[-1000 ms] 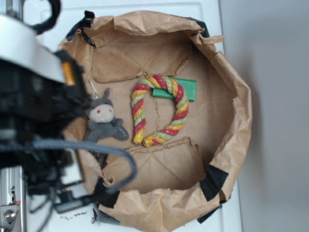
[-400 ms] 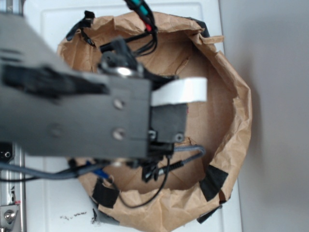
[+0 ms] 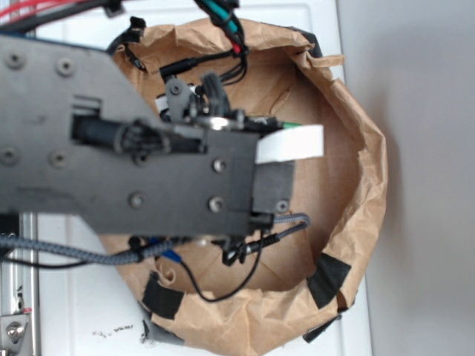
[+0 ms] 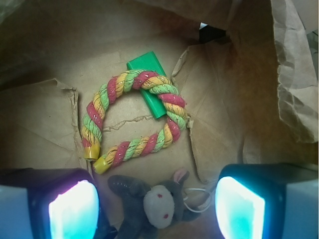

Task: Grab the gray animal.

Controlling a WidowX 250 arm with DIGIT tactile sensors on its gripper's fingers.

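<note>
Two spread fingers [image 4: 75, 209] flanking gray animal [image 4: 154, 205].

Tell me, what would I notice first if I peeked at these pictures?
Probably the bright red, yellow and green rope ring in the middle of the brown paper bag, lying over a green block. Just below it, the little gray donkey sits between the robot's two glowing fingers.

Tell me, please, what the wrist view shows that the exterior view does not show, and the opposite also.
Only the wrist view shows the gray animal, lying between the open end effector fingers, and the rope ring. Only the exterior view shows the arm body, its cables, the whole bag rim and the white surface under it. Both show the brown paper bag and the green block, a mere sliver in the exterior view.
</note>
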